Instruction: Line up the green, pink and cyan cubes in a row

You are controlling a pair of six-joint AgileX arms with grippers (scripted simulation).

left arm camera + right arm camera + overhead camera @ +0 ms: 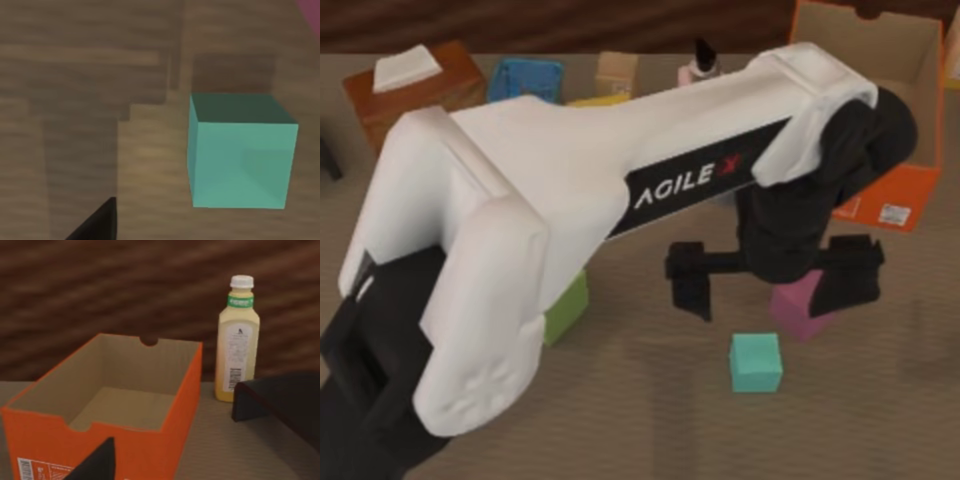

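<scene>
Left gripper (775, 275) hangs open above pink cube (798, 308); cyan cube (756, 362) beside.

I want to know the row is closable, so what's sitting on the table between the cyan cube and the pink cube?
Nothing: in the top view only a narrow strip of bare table separates the cyan cube from the pink cube.

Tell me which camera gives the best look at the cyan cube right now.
The left wrist view: the cyan cube fills much of it, unobstructed, top and one side visible. The top view shows it whole but smaller, on the table near the left gripper and the pink cube. The right wrist view doesn't show it.
</scene>
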